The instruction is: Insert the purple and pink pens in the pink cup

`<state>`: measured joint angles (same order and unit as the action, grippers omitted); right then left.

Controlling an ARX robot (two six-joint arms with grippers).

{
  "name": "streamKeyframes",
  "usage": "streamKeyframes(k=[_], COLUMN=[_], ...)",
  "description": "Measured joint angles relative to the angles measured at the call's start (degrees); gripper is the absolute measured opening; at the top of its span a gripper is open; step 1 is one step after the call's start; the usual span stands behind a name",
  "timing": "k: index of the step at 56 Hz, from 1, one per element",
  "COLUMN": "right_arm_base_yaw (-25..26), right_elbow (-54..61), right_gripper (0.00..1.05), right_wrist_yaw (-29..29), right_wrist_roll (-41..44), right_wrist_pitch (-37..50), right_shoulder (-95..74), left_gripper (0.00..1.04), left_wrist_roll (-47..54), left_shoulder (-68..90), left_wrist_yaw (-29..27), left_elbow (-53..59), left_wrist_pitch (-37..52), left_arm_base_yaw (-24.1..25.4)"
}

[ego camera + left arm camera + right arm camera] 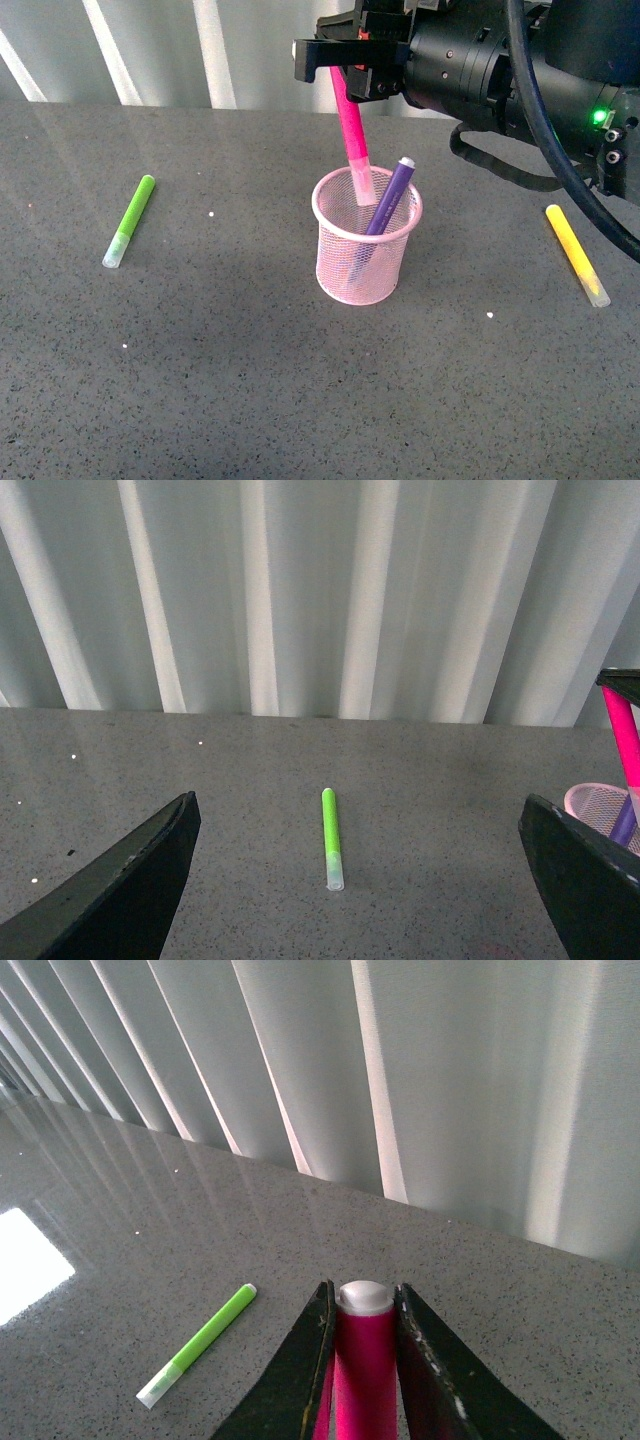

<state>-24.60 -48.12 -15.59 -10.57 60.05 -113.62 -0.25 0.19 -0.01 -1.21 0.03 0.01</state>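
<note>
I see a dark grey speckled table [250,400] filling most of the front view, polished enough to reflect light. Along its far edge hangs a pale curtain [320,590] of vertical folds, with brighter streaks where light comes through. In the right wrist view a bright white patch of light [25,1265] lies on the tabletop, towards the left of the scene.

The bench [250,400] is speckled grey stone-like material, polished enough to reflect light. The pink cup [366,250] is fine wire mesh with a solid smooth rim. The pink pen [352,125], purple pen [390,200], green marker [132,218] and yellow marker [574,250] look like smooth plastic with translucent caps. The right gripper [365,1360] has matt black fingers.
</note>
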Motion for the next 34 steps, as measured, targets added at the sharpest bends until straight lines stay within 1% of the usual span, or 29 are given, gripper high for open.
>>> streamKeyframes(k=[6, 11, 12, 15, 22, 24, 29, 34], right_arm_base_yaw=[0.6, 0.9, 1.1, 1.3, 1.8, 2.0, 3.0, 6.1], right_elbow=[0.3, 0.6, 0.7, 0.7, 1.6, 2.0, 3.7, 7.5], right_gripper=[0.46, 0.62, 0.68, 0.78, 0.98, 1.0, 0.97, 0.98], right_wrist_yaw=[-0.2, -0.2, -0.2, 0.0, 0.6, 0.9, 2.6, 4.3], right_wrist_roll=[0.0, 0.0, 0.0, 0.0, 0.0, 0.0, 0.3, 0.8], right_wrist_pitch=[0.0, 0.0, -0.1, -0.2, -0.2, -0.4, -1.3, -2.2], right_shoulder=[0.1, 0.5, 0.8, 1.4, 3.7, 4.5, 8.1, 15.2], left_gripper=[0.98, 0.98, 0.98, 0.98, 0.98, 0.98, 0.98, 0.98], left_wrist_roll=[0.0, 0.0, 0.0, 0.0, 0.0, 0.0, 0.0, 0.0], left_shoulder=[0.0, 0.0, 0.0, 0.0, 0.0, 0.0, 0.0, 0.0], left_wrist_yaw=[0.0, 0.0, 0.0, 0.0, 0.0, 0.0, 0.0, 0.0], left_elbow=[0.0, 0.0, 0.0, 0.0, 0.0, 0.0, 0.0, 0.0], left_wrist_pitch=[0.0, 0.0, 0.0, 0.0, 0.0, 0.0, 0.0, 0.0], left_arm_base_yaw=[0.0, 0.0, 0.0, 0.0, 0.0, 0.0, 0.0, 0.0])
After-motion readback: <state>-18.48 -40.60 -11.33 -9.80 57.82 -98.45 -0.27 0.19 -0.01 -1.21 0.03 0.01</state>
